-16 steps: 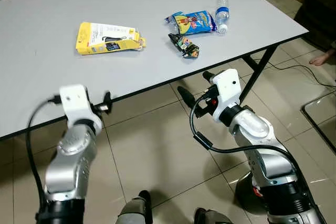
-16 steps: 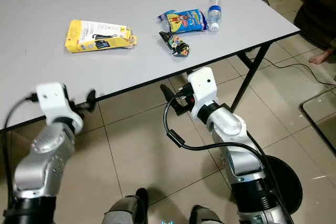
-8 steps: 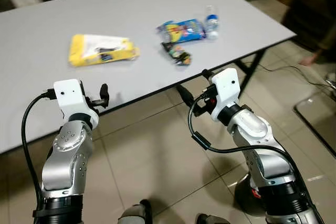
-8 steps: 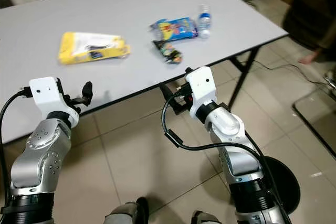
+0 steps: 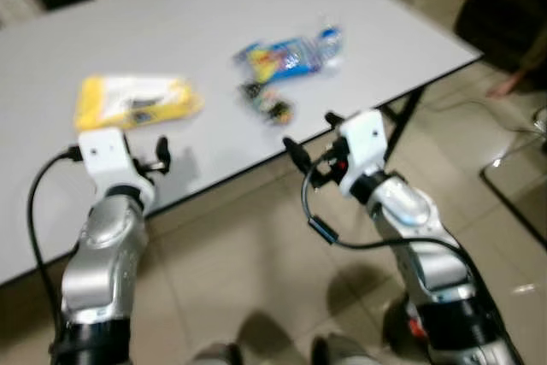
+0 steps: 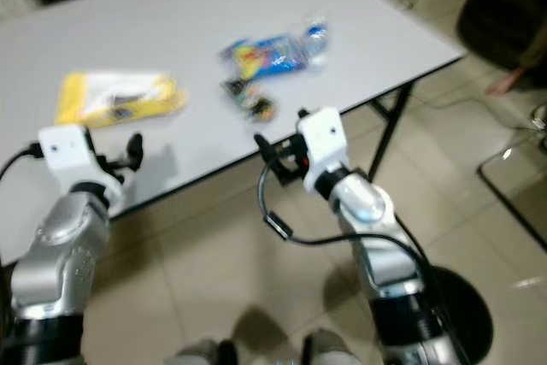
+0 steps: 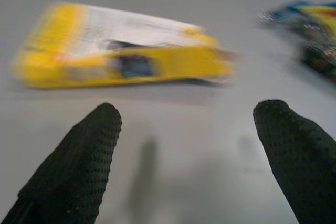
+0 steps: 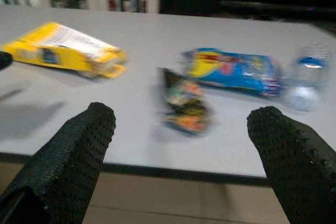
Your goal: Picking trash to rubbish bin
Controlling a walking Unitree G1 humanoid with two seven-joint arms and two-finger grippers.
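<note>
On the grey table (image 5: 214,6) lie a yellow package (image 5: 137,100), a blue snack bag (image 5: 282,55), a small dark wrapper (image 5: 267,102) and a clear plastic bottle (image 5: 329,40). My left gripper (image 7: 189,145) is open and hovers over the table's front edge, pointing at the yellow package (image 7: 121,51). My right gripper (image 8: 181,145) is open just off the front edge, facing the dark wrapper (image 8: 184,100), with the blue bag (image 8: 233,72) and the bottle (image 8: 307,77) behind it. The picture is blurred.
A black table leg (image 5: 397,121) stands to the right of my right arm (image 5: 402,211). A person's foot (image 5: 504,85) and a cable (image 5: 474,104) are on the tiled floor at the right, near dark furniture (image 5: 504,6).
The camera has shifted and the picture has blurred. Both grippers have come closer to the table's front edge; the left one now reaches over it. Both stay open.
</note>
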